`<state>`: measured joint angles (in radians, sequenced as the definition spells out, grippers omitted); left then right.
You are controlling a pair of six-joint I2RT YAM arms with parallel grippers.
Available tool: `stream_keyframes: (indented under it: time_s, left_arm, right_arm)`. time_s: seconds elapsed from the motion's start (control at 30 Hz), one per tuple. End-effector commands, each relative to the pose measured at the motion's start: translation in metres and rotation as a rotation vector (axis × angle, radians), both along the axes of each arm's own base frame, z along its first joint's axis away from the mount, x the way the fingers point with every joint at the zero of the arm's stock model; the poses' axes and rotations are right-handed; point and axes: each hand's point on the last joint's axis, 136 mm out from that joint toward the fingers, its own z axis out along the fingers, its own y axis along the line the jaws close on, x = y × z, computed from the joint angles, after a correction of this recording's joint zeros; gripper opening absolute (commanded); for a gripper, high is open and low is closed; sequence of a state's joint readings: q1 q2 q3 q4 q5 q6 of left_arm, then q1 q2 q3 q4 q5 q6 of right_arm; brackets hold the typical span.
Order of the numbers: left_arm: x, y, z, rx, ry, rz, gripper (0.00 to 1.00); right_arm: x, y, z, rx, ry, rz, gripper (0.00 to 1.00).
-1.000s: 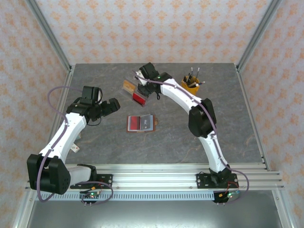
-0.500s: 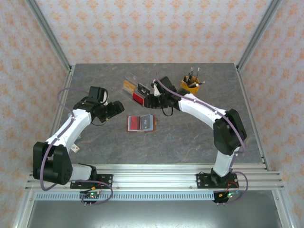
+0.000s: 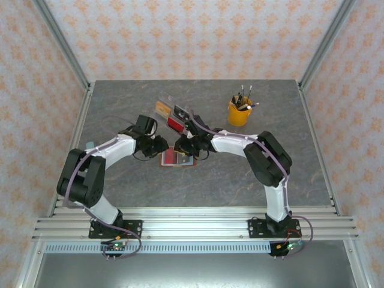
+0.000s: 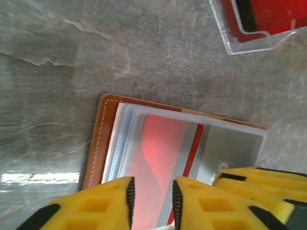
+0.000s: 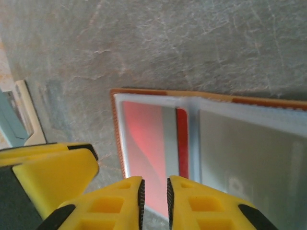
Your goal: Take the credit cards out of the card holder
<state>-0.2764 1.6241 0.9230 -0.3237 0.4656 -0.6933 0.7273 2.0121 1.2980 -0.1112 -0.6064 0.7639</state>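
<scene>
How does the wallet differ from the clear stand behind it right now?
The wallet is brown leather; the stand is clear plastic. The wallet lies flat and open, with the left gripper and right gripper at it; the stand sits farther back, away from both. Each holds something red.
</scene>
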Motion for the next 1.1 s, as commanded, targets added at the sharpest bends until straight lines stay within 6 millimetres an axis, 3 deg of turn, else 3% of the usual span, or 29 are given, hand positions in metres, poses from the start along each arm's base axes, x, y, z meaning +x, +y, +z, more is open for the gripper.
stream_keyframes:
  time_s: [0.0, 0.2, 0.5, 1.07]
  left_arm:
    - [0.008, -0.010, -0.003, -0.005, -0.006, -0.005, 0.24]
    - [-0.001, 0.008, -0.014, 0.096, 0.033, 0.010, 0.19]
    - [-0.008, 0.012, -0.027, 0.116, 0.064, 0.016, 0.14]
    - [-0.022, 0.016, -0.047, 0.121, 0.118, 0.034, 0.09]
  right_arm:
    - [0.013, 0.009, -0.001, 0.017, -0.002, -0.024, 0.21]
    - [0.014, 0.001, -0.012, -0.051, -0.005, -0.033, 0.21]
    - [0.011, -0.006, -0.024, -0.096, 0.012, -0.027, 0.18]
    - [0.002, 0.010, -0.027, -0.011, 0.048, 0.045, 0.14]
